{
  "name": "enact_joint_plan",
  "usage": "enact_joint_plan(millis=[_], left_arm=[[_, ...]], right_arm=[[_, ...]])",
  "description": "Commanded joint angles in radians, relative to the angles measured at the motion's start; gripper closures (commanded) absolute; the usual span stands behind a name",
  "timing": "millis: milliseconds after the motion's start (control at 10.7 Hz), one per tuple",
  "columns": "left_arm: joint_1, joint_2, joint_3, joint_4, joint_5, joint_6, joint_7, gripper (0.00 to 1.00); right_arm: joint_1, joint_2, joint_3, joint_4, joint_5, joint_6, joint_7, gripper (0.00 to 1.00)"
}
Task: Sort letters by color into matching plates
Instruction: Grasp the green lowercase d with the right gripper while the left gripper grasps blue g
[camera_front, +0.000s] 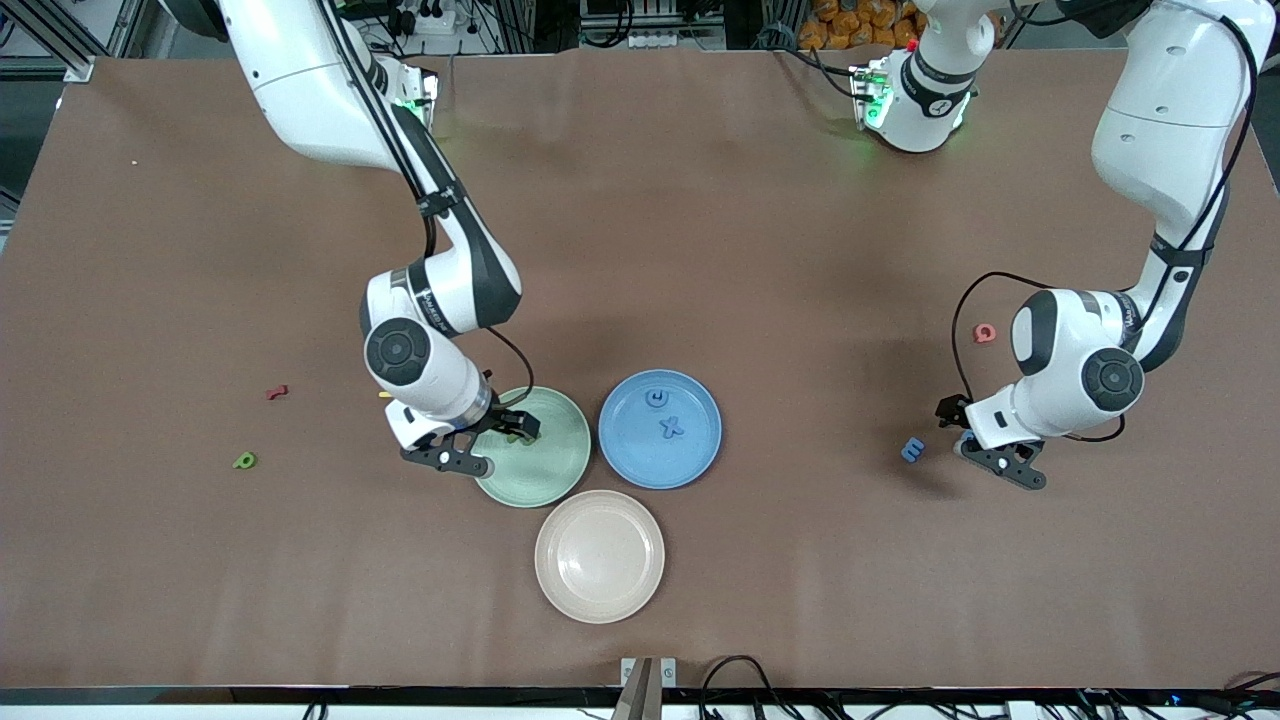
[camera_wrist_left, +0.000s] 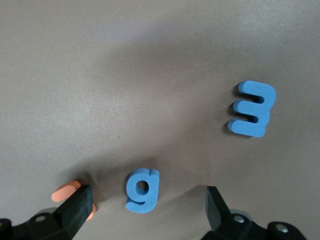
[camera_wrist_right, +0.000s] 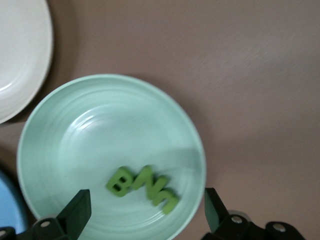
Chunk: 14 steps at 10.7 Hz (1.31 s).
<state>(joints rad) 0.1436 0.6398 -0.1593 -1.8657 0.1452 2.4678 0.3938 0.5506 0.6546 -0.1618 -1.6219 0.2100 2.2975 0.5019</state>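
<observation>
Beige-pink plate (camera_front: 600, 556): lying nearest the front camera, holding nothing, just beside the green plate (camera_front: 545, 470).
Right gripper (camera_front: 497, 440): hanging low over the green plate, fingers spread wide and gripping nothing.
Green letters in plate: three pieces, a B (camera_wrist_right: 119, 181) and two others (camera_wrist_right: 159, 190), lying touching each other on the green plate's floor between the open fingers.
Step in hand: judging by the empty fingers above the three pieces, a drop-off is finishing; lifting straight up would be wise, so the fingertips are not dragging a letter over the rim.
Left gripper (camera_front: 985, 455): sitting low over bare table well apart from the green plate, toward the left arm's end, fingers wide and empty.
Under the left gripper: a blue g (camera_wrist_left: 142, 190) is lying between the fingers, an orange piece (camera_wrist_left: 70, 192) is touching one finger, and a blue m (camera_wrist_left: 252, 108) is lying near them.
Left arm advice: centring on the g and keeping clear of the orange piece would be avoiding a double pick.
Blue plate (camera_front: 700, 455): beside the green plate, holding two blue pieces (camera_front: 664, 415).
Count, plates: three.
Count, loose on table: one red, one orange and two blue pieces near the left arm; one red (camera_front: 277, 392) and one green (camera_front: 244, 460) toward the right arm's end.
</observation>
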Motion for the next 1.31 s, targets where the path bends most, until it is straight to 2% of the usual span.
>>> enact_joint_plan(millis=[0, 93, 187, 467, 654, 1214], left_arm=[[0.008, 0.011, -0.002, -0.009, 0.027, 0.017, 0.005, 0.05], [0.007, 0.009, -0.003, -0.010, 0.025, 0.016, -0.022, 0.61], [0.002, 0.008, -0.003, -0.013, 0.028, 0.016, -0.109, 1.00], [-0.004, 0.006, -0.003, -0.013, 0.028, 0.016, -0.142, 1.00], [-0.004, 0.006, -0.003, -0.013, 0.028, 0.016, -0.142, 1.00], [-0.036, -0.028, -0.005, -0.001, 0.027, 0.000, -0.242, 1.00]], right_arm=[[-0.075, -0.024, -0.033, 0.011, -0.015, -0.047, -0.135, 0.00], [-0.115, -0.032, -0.038, 0.011, -0.015, -0.047, -0.173, 0.00], [-0.151, -0.039, -0.039, 0.011, -0.015, -0.047, -0.210, 0.00], [-0.263, -0.055, -0.041, 0.011, -0.015, -0.047, -0.304, 0.00], [-0.319, -0.055, -0.073, 0.011, -0.012, -0.046, -0.351, 0.00], [-0.517, -0.046, -0.073, 0.031, -0.003, -0.041, -0.353, 0.00]])
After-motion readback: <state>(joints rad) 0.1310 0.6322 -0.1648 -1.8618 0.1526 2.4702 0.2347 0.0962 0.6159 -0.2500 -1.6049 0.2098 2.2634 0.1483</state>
